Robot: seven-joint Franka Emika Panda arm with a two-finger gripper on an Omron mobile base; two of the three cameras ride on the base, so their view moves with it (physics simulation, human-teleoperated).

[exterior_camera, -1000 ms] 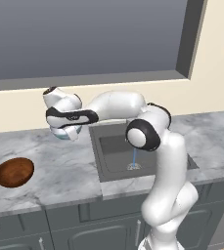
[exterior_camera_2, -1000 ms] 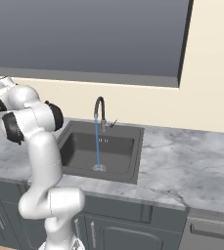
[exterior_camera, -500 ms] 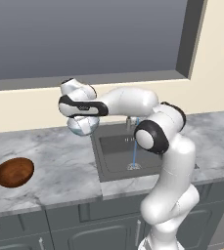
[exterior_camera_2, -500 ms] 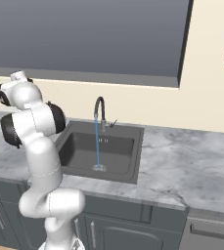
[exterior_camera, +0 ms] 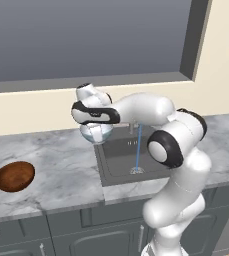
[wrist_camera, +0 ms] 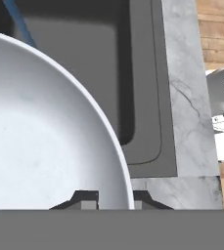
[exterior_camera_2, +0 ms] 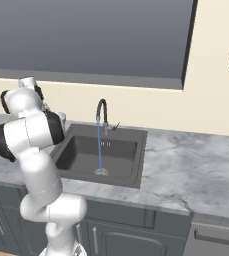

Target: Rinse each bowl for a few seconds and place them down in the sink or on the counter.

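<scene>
My gripper (exterior_camera: pixel 94 125) is shut on the rim of the glossy pale blue-white bowl (exterior_camera: pixel 97 134), held in the air over the left edge of the sink (exterior_camera: pixel 117 161). In the hand view the bowl (wrist_camera: pixel 45 136) fills the left side, its rim pinched between my gripper's (wrist_camera: pixel 116 200) two tips, with the dark sink (wrist_camera: pixel 108 63) below. A thin stream of water (exterior_camera: pixel 137 150) runs from the faucet (exterior_camera_2: pixel 102 112) into the basin, to the right of the bowl. The reddish-brown bowl (exterior_camera: pixel 14 176) sits upright on the counter (exterior_camera: pixel 61 175) far to the left.
The marbled counter (exterior_camera_2: pixel 186 165) stretches on right of the sink (exterior_camera_2: pixel 86 150). A wide window (exterior_camera: pixel 86 40) with a ledge runs behind the faucet. Dark cabinet fronts (exterior_camera: pixel 86 235) lie below the worktop. The arm's elbow (exterior_camera: pixel 173 142) hangs in front of the sink.
The arm has swung right, carrying the pale bowl from above the counter to the sink's left edge. Water keeps running. The brown bowl has not moved.
</scene>
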